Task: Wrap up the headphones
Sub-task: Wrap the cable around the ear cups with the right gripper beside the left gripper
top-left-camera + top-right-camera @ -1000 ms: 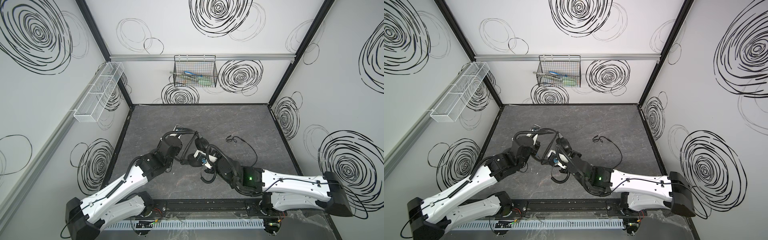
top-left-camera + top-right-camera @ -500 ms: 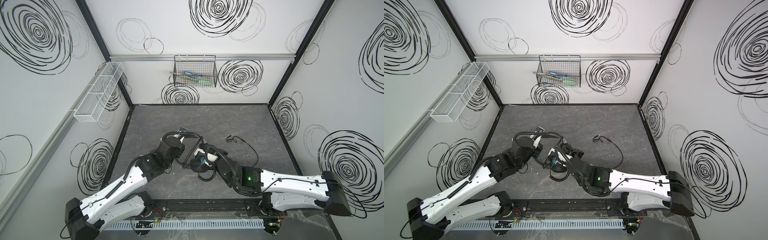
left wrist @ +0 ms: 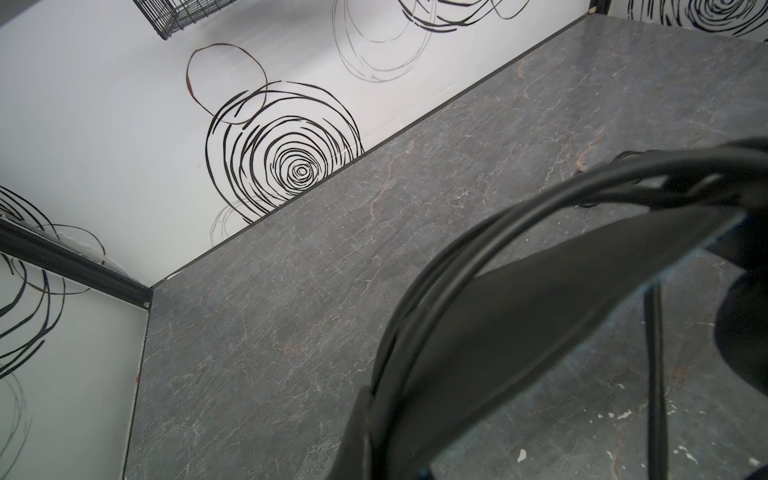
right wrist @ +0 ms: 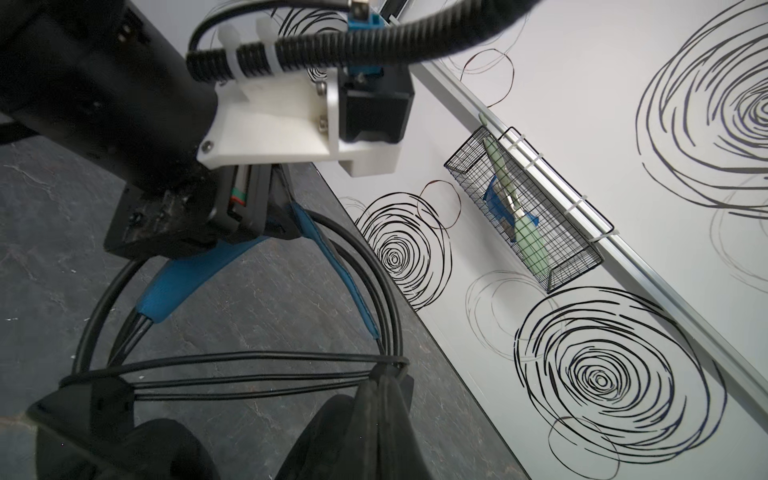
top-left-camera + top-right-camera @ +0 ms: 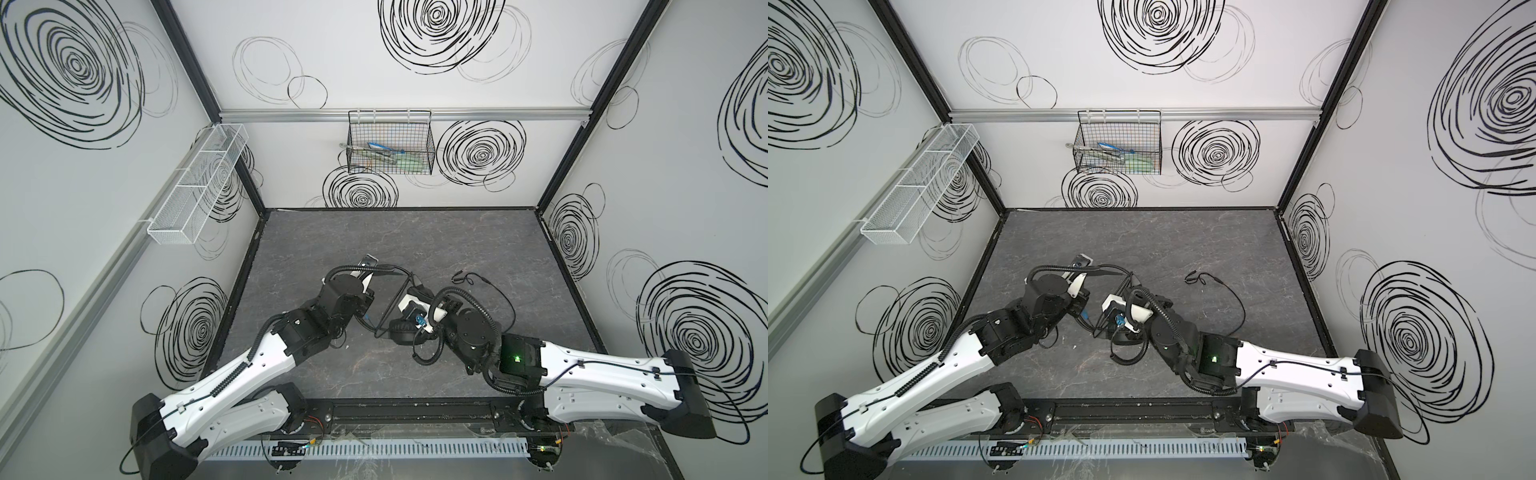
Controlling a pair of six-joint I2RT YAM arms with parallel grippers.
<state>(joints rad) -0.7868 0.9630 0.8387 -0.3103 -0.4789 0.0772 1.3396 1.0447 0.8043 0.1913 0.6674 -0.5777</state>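
Note:
The headphones (image 5: 401, 332) hang well above the table's middle between my two grippers, in both top views. My left gripper (image 4: 278, 226) is shut on the headband by its blue strap (image 4: 187, 270). In the left wrist view the black headband (image 3: 457, 257) arches out from that grip. My right gripper (image 4: 384, 395) is shut on the thin black cable (image 4: 249, 365), which crosses the headband in three strands. The padded earcups (image 4: 166, 449) sit under those strands. The cable's free length (image 5: 494, 291) trails right across the table to its plug (image 5: 459, 276).
A black wire basket (image 5: 390, 149) with tools hangs on the back wall, and a white mesh tray (image 5: 199, 187) on the left wall. The dark marbled table (image 5: 415, 232) is walled on three sides. A black rail (image 5: 395, 411) runs along the front.
My right gripper has swung a little with the cable beside the headset, and the earcups have dropped slightly toward the front. The left arm has barely moved.

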